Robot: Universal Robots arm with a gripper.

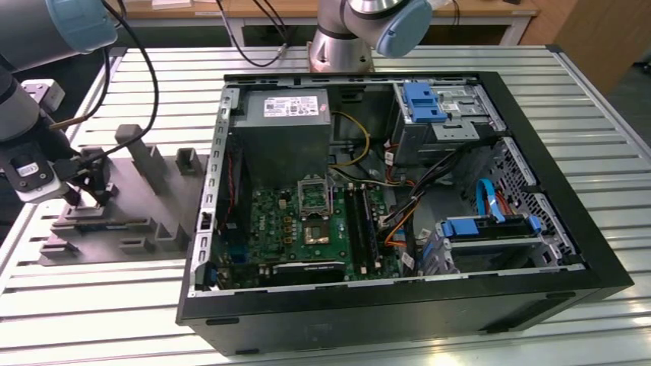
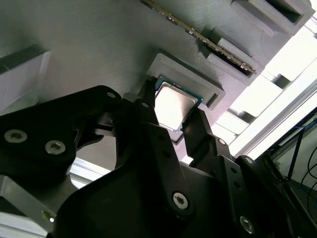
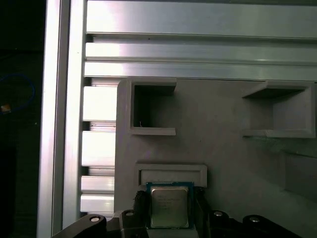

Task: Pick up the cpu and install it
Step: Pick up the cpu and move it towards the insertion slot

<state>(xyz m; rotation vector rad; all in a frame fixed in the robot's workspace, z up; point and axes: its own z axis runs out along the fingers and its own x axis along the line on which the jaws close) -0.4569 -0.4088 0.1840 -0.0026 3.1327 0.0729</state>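
Closest to us, in the second wrist view, the claw [image 2: 172,108] is drawn narrow. Its black fingers [image 2: 154,126] sit against two opposite edges of the cpu [image 2: 173,101], which we take to be gripped. The chip lies level, silvery top up, at the raised grey seat [image 2: 200,82] of the parts fixture [image 1: 137,217]. We cannot tell whether it is clear of that seat.

The fixture sits near the surface's [image 1: 580,84] edge on the exterior view's left, with the claw over it. Farther off, mid-surface, stands the open computer case [image 1: 407,316], its bare socket [image 1: 316,229] well apart from the chip.

We judge the pick-up step is in hand. The move ahead calls for keeping the chip flat and square in the grip, since the socket likely accepts it only one way round.
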